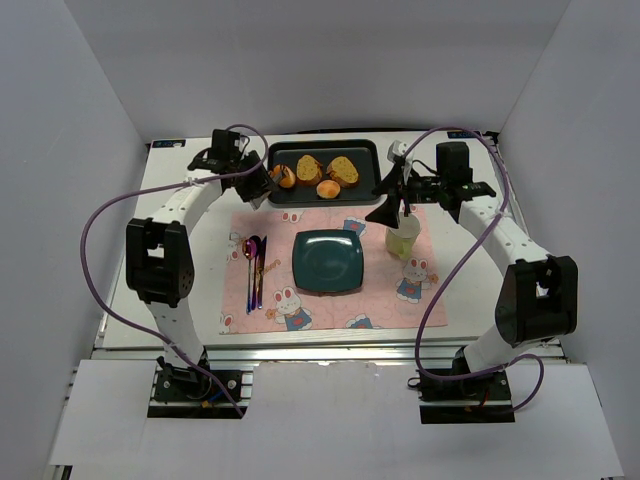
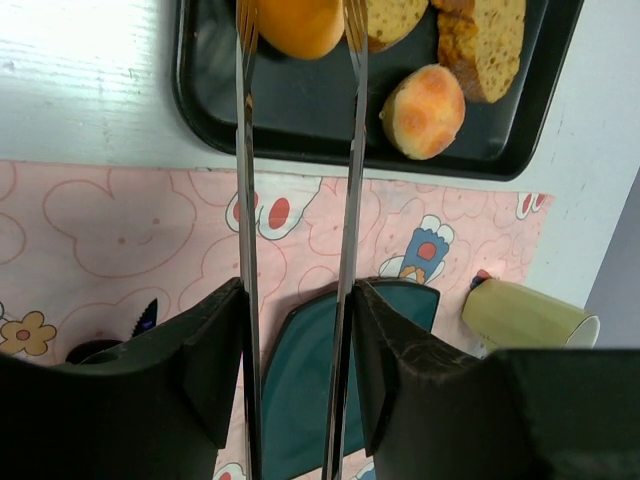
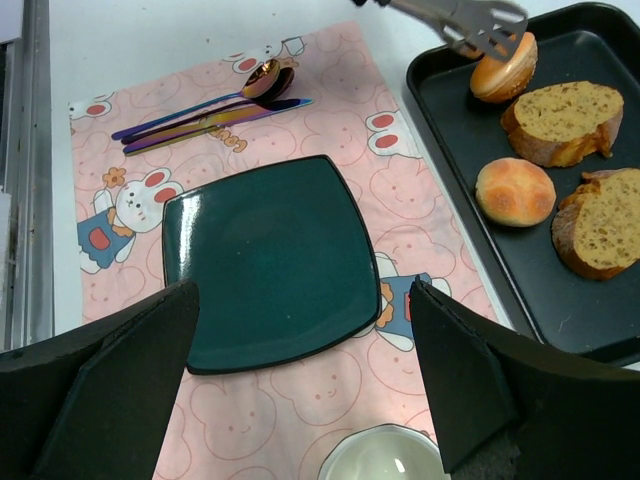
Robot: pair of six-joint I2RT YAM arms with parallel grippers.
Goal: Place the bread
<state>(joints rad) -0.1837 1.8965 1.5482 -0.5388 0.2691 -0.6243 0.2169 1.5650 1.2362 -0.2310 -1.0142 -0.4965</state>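
Observation:
The bread [image 2: 300,25] is a smooth golden-orange bun lying at the left end of the black tray [image 2: 200,90], also seen as the bread [image 3: 503,68] and the bread [image 1: 285,178]. My left gripper [image 2: 298,300] holds metal tongs [image 2: 247,200], whose two arms reach either side of the bread. The tongs' tips [image 3: 480,25] are on either side of the bun. A teal plate [image 1: 328,262] lies on the pink mat, bare. My right gripper [image 3: 303,290] hangs open over the mat's right side with nothing between its fingers.
The tray [image 1: 275,150] also holds a round bun [image 3: 515,190] and toasted slices [image 3: 560,120]. A pale yellow-green cup [image 1: 402,238] stands right of the plate, just under the right gripper. Iridescent cutlery [image 1: 255,265] lies left of the plate. White walls enclose the table.

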